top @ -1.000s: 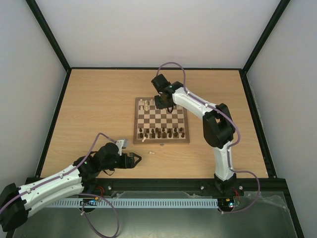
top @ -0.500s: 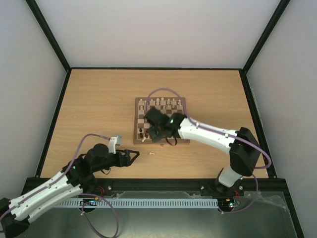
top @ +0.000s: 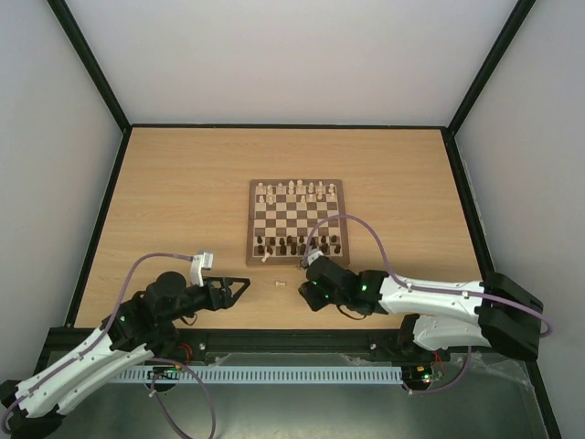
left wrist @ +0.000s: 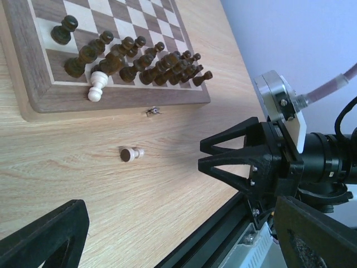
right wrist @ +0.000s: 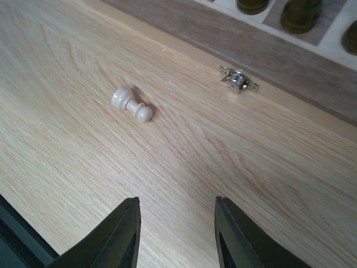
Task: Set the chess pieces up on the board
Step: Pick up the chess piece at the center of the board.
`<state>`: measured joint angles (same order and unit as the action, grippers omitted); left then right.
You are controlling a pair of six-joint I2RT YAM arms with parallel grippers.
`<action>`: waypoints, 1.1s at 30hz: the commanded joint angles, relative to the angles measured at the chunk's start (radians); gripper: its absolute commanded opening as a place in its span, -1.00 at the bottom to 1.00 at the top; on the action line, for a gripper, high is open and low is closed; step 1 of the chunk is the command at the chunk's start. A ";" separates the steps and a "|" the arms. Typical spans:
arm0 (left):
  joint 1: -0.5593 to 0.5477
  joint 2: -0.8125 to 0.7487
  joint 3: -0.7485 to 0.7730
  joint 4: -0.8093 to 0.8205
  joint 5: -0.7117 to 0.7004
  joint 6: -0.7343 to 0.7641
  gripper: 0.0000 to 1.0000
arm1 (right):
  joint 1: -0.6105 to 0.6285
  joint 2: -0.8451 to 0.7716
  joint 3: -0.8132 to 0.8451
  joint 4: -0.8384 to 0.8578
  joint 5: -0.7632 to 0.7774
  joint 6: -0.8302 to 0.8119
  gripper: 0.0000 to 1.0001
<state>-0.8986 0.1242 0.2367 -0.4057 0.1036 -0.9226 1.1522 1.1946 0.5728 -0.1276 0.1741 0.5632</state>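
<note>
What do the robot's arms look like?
The left arm and right arm have white shells with chunky black joints. A looping mauve cable runs along each one. The left gripper and right gripper are black, each with two fingers braced by triangular struts.

Table point(right wrist: 83, 167): pale wood grain, matt (solid or veneer, hard to say)
Board point(right wrist: 268, 50): wood, darker brown border, low sheen
Clasp point(right wrist: 239, 80): bright shiny metal
Fallen pawn point(right wrist: 131, 104): smooth cream wood
Dark pieces point(left wrist: 81, 61): brown, polished, glossy
</note>
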 commanded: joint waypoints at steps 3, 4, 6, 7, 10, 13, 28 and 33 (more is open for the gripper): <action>-0.003 0.061 0.025 0.006 0.010 0.005 0.86 | 0.003 0.021 -0.104 0.321 -0.064 -0.054 -0.22; -0.003 0.065 0.023 0.012 0.011 0.005 0.86 | 0.004 0.038 -0.100 0.331 -0.057 -0.055 -0.20; -0.003 0.073 0.020 0.026 0.011 0.005 0.86 | 0.003 0.075 -0.081 0.339 -0.051 -0.052 -0.19; -0.003 0.077 0.018 0.030 0.011 0.005 0.86 | 0.004 0.092 -0.077 0.367 -0.039 -0.051 -0.18; -0.004 0.091 0.016 0.043 0.014 0.004 0.86 | 0.003 0.157 -0.056 0.417 -0.037 -0.060 -0.19; -0.004 0.090 0.021 0.041 0.019 0.004 0.85 | 0.003 0.219 -0.042 0.442 -0.047 -0.077 -0.21; -0.004 0.123 0.021 0.057 0.020 0.014 0.84 | 0.003 0.388 -0.015 0.497 0.008 -0.124 -0.32; -0.003 0.135 0.017 0.065 0.022 0.015 0.83 | 0.003 0.414 -0.012 0.500 0.006 -0.126 -0.37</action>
<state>-0.8986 0.2516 0.2367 -0.3698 0.1158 -0.9226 1.1522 1.5715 0.5575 0.3958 0.1623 0.4503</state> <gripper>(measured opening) 0.919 0.323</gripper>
